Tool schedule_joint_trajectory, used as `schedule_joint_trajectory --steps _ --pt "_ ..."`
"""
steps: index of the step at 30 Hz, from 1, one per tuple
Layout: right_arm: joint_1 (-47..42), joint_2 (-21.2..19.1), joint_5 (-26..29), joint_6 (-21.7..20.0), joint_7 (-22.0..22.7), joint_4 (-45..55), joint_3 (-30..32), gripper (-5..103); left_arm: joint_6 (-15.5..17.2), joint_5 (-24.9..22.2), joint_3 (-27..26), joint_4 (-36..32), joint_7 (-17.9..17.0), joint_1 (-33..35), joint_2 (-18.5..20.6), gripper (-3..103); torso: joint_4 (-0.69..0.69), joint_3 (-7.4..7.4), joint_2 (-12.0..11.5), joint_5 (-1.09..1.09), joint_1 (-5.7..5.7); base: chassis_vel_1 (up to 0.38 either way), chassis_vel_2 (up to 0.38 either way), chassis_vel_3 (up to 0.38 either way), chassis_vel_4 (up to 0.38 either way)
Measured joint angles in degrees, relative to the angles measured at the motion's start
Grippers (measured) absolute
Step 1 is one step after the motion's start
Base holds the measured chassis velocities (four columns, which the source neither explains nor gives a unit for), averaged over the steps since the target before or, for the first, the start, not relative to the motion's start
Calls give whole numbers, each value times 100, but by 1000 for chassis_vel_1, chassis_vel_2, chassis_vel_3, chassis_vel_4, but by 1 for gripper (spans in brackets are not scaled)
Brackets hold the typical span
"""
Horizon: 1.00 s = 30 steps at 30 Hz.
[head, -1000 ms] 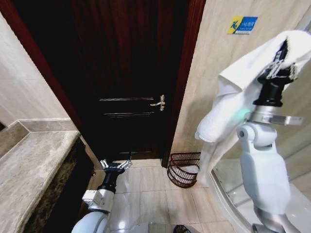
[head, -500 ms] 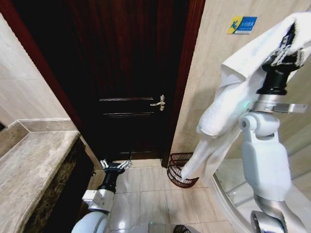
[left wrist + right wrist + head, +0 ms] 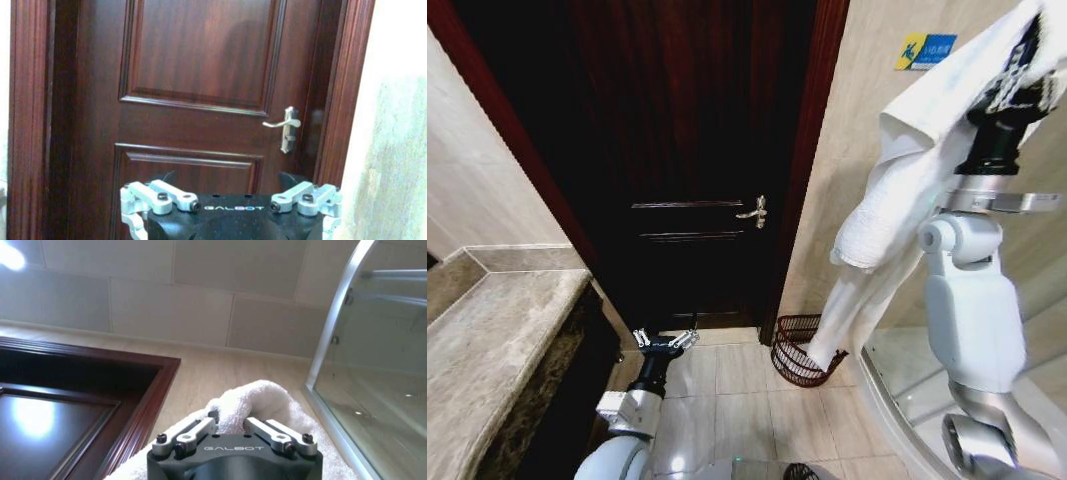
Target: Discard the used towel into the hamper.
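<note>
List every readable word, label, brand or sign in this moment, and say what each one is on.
"GALBOT": on the black body of the left gripper, parked low before the door.
"GALBOT": on the black body of the right gripper, raised high and shut on the towel.
Blue and yellow sign on the tiled wall above the hamper: a yellow figure shows, but its lettering is too small to read.
</note>
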Motion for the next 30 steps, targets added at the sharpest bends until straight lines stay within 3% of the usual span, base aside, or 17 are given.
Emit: schedule_joint_trajectory --steps 30 --pt "-1515 492 -355 291 -211 11 477 6 0 0 0 0 0 0 0 100 0 0 0 -1 0 0 0 0 0"
